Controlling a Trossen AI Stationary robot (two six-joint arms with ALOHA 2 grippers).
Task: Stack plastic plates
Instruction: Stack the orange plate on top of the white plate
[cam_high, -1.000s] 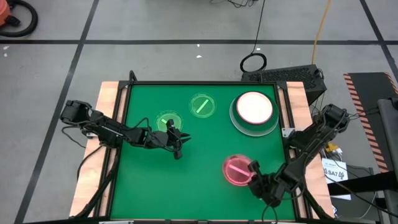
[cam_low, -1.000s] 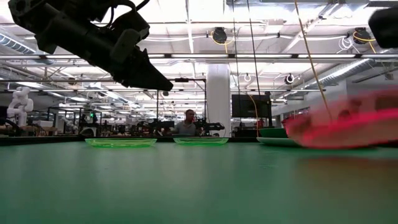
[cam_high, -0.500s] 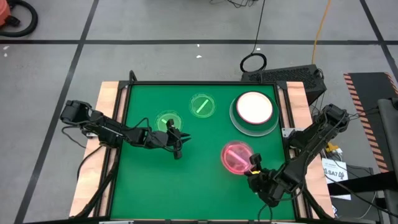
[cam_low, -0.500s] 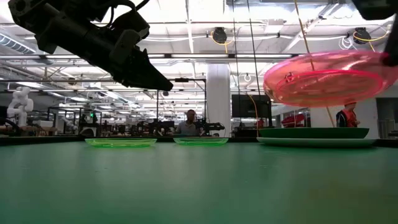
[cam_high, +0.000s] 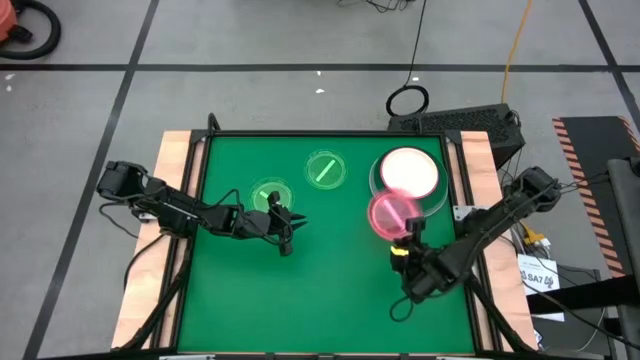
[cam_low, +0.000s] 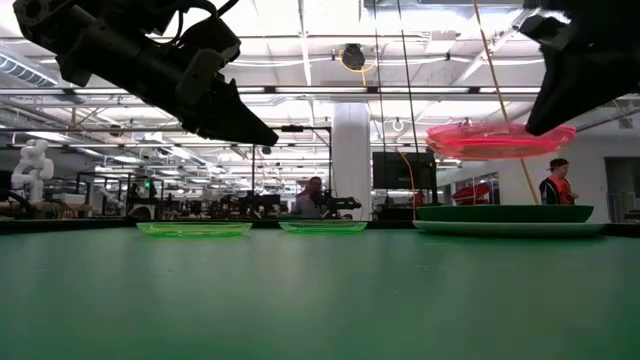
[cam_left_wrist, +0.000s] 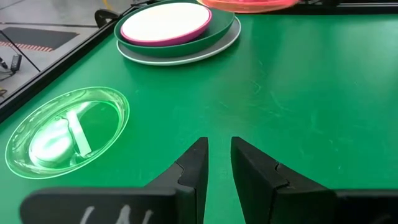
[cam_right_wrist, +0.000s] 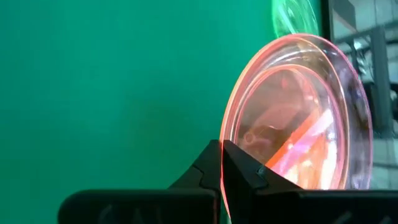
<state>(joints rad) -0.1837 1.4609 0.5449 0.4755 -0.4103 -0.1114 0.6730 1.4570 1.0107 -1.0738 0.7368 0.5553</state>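
Observation:
A small translucent pink plate (cam_high: 388, 213) hangs in the air at the near edge of the stack (cam_high: 410, 178), held by my shut right gripper (cam_high: 406, 238). The stack has cream on top, then magenta, dark green and pale blue. In the low view the pink plate (cam_low: 498, 140) sits level, well above the stack (cam_low: 505, 218). Two small green striped plates (cam_high: 270, 196) (cam_high: 325, 168) lie flat on the mat. My left gripper (cam_high: 286, 244) hovers just near of the closer green plate (cam_left_wrist: 67, 127), fingers a little apart, touching nothing. My right gripper pinches the pink plate by its rim (cam_right_wrist: 225, 134), on the side toward the table's near edge, one finger (cam_right_wrist: 202, 171) on each face. The fingers slant down from the near side. The plate is lifted clear and lies about level above the stack.
The green mat (cam_high: 320, 300) is bare across its near half. A raised black frame (cam_high: 200, 170) and wooden side strips border the table. People stand in the room beyond the far edge (cam_low: 312, 198).
My right gripper has lifted the pink plate off the mat and carried it up and toward the far edge, to the stack. The plate was tilted low near the mat, and now it is level and high above the stack.

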